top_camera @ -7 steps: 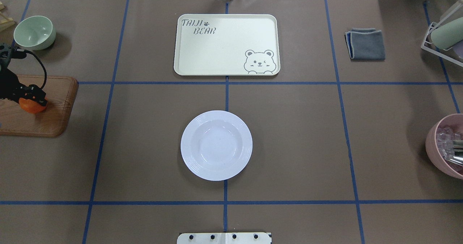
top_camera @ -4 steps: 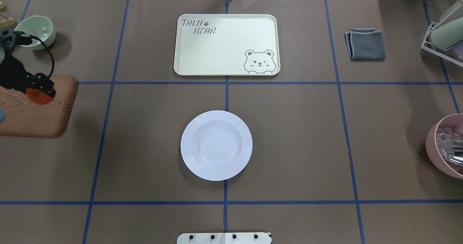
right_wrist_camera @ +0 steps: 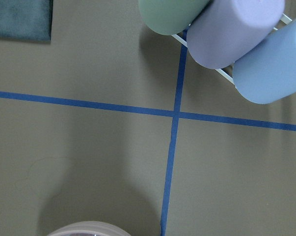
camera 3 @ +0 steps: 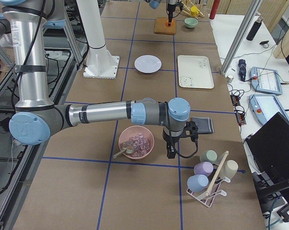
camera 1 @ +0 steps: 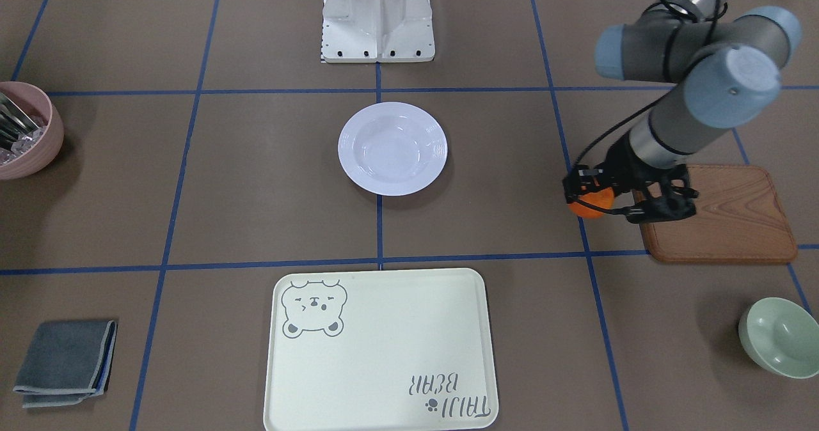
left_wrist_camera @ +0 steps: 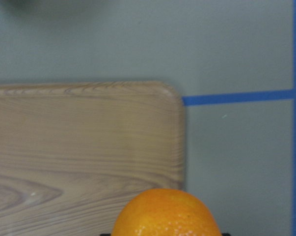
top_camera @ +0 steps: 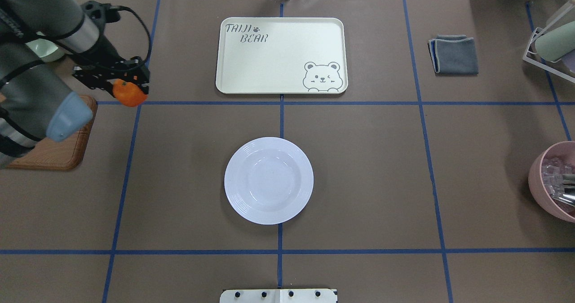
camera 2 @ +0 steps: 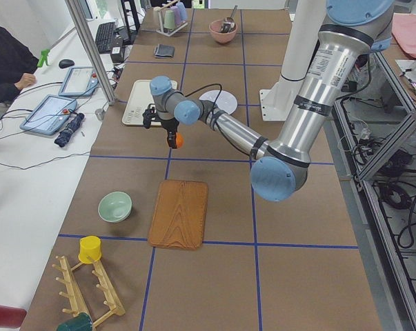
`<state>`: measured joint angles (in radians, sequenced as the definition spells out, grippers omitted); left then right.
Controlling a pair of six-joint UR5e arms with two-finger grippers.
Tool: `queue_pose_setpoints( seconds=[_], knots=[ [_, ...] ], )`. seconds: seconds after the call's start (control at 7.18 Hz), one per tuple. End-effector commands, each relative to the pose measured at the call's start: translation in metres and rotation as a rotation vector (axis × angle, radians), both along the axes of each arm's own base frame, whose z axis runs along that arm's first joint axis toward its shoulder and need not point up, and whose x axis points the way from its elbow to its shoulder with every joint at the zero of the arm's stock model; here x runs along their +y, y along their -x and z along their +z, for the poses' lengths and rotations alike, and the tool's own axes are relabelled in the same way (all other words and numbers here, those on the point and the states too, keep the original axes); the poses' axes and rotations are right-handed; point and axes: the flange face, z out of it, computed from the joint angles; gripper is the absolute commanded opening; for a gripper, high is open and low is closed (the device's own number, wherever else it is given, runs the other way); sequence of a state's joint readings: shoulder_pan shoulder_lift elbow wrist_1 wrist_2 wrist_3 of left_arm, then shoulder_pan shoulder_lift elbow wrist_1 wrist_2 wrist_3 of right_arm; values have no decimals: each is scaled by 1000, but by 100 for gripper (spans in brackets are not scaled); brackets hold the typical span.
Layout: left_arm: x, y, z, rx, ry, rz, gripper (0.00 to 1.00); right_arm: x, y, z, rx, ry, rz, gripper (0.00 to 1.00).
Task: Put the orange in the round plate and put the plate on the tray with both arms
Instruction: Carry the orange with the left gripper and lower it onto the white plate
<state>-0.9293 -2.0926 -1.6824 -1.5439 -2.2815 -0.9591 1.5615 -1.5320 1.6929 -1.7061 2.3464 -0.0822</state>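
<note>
One orange held off the table by the left gripper.

You will find the left gripper in the upper left of the overhead view, its fingers clamped on the orange, which hangs above the brown table just past the corner of the wooden board. The left wrist view shows the fruit at bottom centre with that board corner behind it. The round plate sits at the middle of the overhead view, well apart from the orange. The tray lies above the plate in the frame, not touching it. The right gripper appears only in the right-side view, near its centre, pointing down just beside the pink bowl. From there you cannot tell whether its fingers are parted or closed.
</note>
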Motion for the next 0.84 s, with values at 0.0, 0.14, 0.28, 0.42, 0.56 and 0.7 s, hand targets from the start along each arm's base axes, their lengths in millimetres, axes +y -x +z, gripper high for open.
queue_pose_setpoints(
  seconds=[0.0,0.14,0.28,0.42,0.56,0.7],
  knots=[
    [26,-65,-94,71,60,-16,0,-1,2,-4,10,-9,-6,100],
    [53,-103,-120,87,75,17,0,-2,8,-11,10,-22,-17,100],
    [66,-125,-143,82,31,5,0,-18,12,-36,12,-73,-24,100],
    [89,-165,-166,81,39,26,0,-17,15,-36,-5,-67,-27,100],
    [104,-209,-164,40,45,36,0,-8,15,-25,-11,-57,-31,100],
    [134,-240,-153,5,17,58,0,-8,16,-26,-26,-54,-29,100]
  ],
)
